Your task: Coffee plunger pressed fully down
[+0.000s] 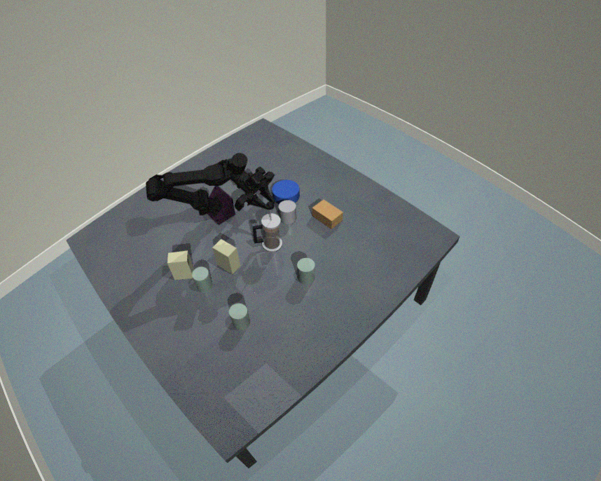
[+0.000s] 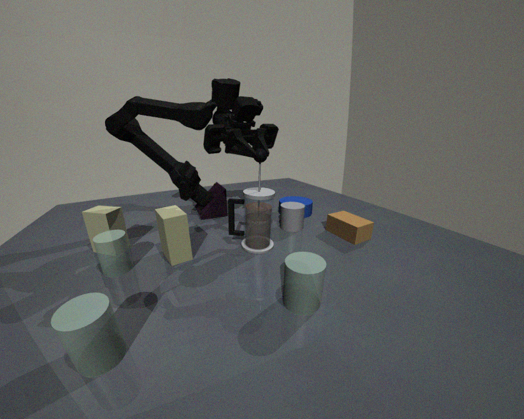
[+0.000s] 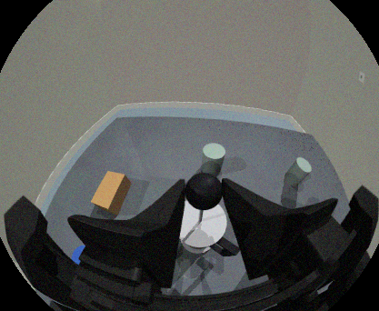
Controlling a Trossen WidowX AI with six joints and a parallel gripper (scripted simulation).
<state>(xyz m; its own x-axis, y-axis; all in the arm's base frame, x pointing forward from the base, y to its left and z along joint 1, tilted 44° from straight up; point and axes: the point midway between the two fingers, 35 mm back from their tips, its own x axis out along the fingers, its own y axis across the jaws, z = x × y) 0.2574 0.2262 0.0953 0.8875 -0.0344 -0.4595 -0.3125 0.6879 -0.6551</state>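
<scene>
Coffee press [image 1: 271, 233] [image 2: 258, 220] [image 3: 204, 225] stood upright on the counter [image 1: 342, 289] [image 2: 388, 324] [image 3: 164, 136], inboard of the long edge nearest the wall, roughly midway between that edge's two corners. The tool [image 1: 272, 205] [image 2: 261, 155] [image 3: 203, 184] was closed on the round black plunger knob [image 2: 261, 155] [image 3: 204, 191], one finger on either side. Rod [image 2: 259, 176] [image 3: 201, 217] showed between knob and lid; stroke not complete.

Handling, judged: the knob looked hard and smooth, liable to slip if squeezed off its middle; the rod thin, poor at taking side load. The body appeared to be glass, fragile, light enough to slide or tip under an off-axis push. Best hold: knob gripped about its middle, force straight down the rod, handle [image 1: 258, 233] [image 2: 232, 217] [image 3: 225, 246] left alone. Some resistance from the filter was to be expected.

Views compared: the exterior view gave the remaining rod length and the brown contents behind the clear wall, neither readable from the wrist. The wrist view gave the knob centred between both fingers, which the top view did not resolve. The top view alone gave the press's place relative to the counter's edges.
</scene>
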